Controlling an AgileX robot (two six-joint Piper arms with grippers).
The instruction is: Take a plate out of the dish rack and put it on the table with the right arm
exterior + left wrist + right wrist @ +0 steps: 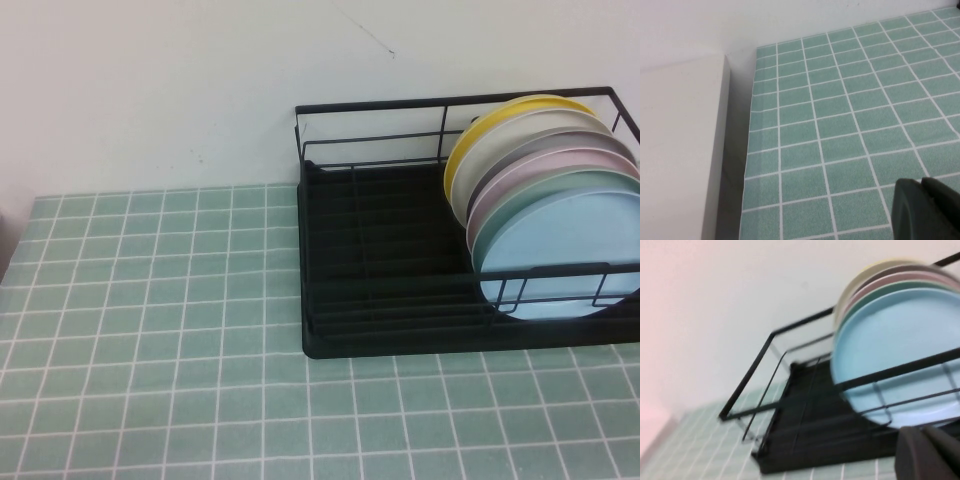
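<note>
The light blue plate (pixel 565 255) stands on edge at the front of a row of plates in the right end of the black wire dish rack (pixel 380 280), which sits at the back right of the green tiled table (pixel 150 330). Neither gripper shows in the high view. In the right wrist view the plate (pixel 890 350) stands behind the rack's front wires (pixel 790 410). My right gripper (pixel 927 452) is shut and empty, in front of the rack. My left gripper (pixel 922 207) is shut and empty above bare tiles (pixel 840 125).
Behind the blue plate stand a mint-green plate (pixel 560 185), then pink, grey, white and yellow (pixel 500 115) plates. The rack's left half holds nothing. A white wall runs along the back. A white block (pixel 680 150) borders the table's edge near the left gripper.
</note>
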